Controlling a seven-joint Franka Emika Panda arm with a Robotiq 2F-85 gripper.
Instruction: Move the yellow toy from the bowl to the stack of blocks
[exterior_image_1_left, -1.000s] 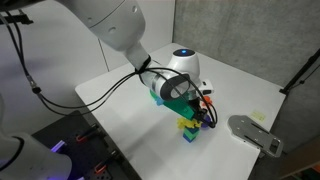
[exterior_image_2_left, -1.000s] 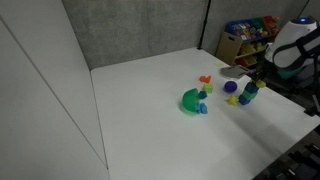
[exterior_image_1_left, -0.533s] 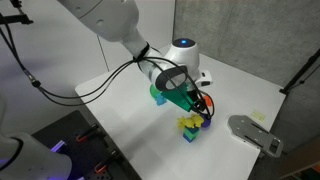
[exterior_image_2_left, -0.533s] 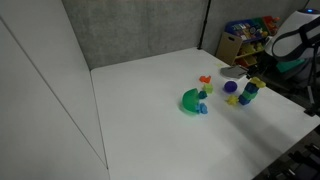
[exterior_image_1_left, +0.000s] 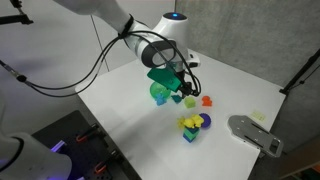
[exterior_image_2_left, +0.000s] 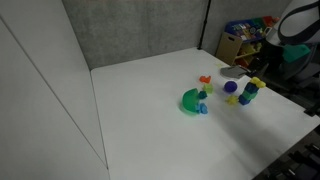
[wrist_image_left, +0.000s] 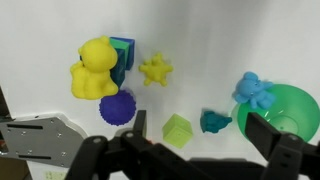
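Observation:
The yellow toy (wrist_image_left: 95, 70) sits on top of the stack of blocks (wrist_image_left: 122, 52), on its blue cube, with a purple spiky piece (wrist_image_left: 118, 107) beside it. The toy also shows on the stack in both exterior views (exterior_image_1_left: 188, 121) (exterior_image_2_left: 254, 82). The green bowl (wrist_image_left: 292, 108) (exterior_image_1_left: 159, 94) (exterior_image_2_left: 191, 101) has a light blue toy (wrist_image_left: 253, 88) at its rim. My gripper (wrist_image_left: 203, 140) (exterior_image_1_left: 183, 90) is open and empty. It hangs above the table between the bowl and the stack, touching nothing.
A lime cube (wrist_image_left: 177, 130), a teal toy (wrist_image_left: 213, 121) and an orange-yellow star toy (wrist_image_left: 155, 70) (exterior_image_1_left: 207, 100) lie loose between the bowl and the stack. A grey flat object (exterior_image_1_left: 255, 133) lies near the table's edge by the stack. A shelf of toys (exterior_image_2_left: 245, 38) stands beyond the table.
My gripper has risen and drawn back from the stack toward the bowl. The yellow toy stays on top of the stack.

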